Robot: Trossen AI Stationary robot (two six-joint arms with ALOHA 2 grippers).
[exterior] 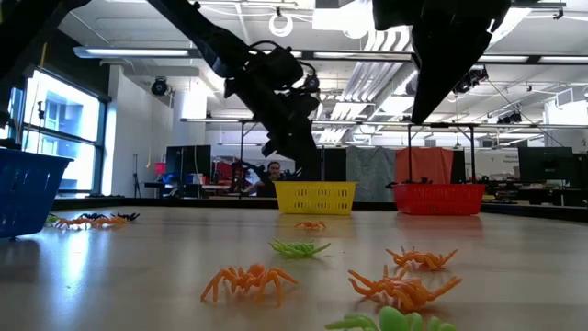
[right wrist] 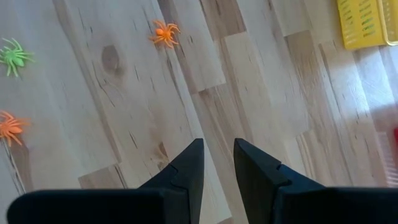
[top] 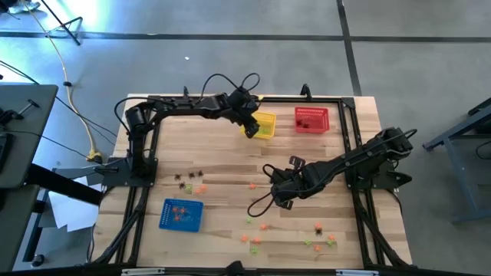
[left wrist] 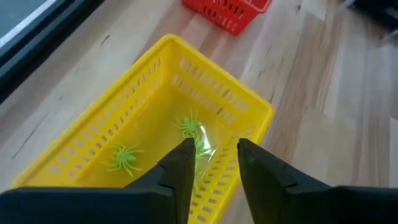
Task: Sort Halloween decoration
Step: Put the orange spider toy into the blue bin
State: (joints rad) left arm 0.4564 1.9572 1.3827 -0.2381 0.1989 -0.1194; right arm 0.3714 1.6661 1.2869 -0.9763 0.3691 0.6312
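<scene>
Your left gripper (left wrist: 212, 163) hangs over the yellow basket (left wrist: 81, 140), fingers parted and empty; at least three green spiders (left wrist: 186, 126) lie inside, one partly hidden. Right gripper (right wrist: 216, 163) hovers slightly parted over bare wood.

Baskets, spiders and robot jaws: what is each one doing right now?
Yellow basket: upright, at least three green spiders inside.
Red basket: upright, dark bits inside.
Blue basket: upright, orange trinkets inside.
Left gripper: jaws open above the yellow basket.
Right gripper: jaws apart, empty, over bare table.
</scene>
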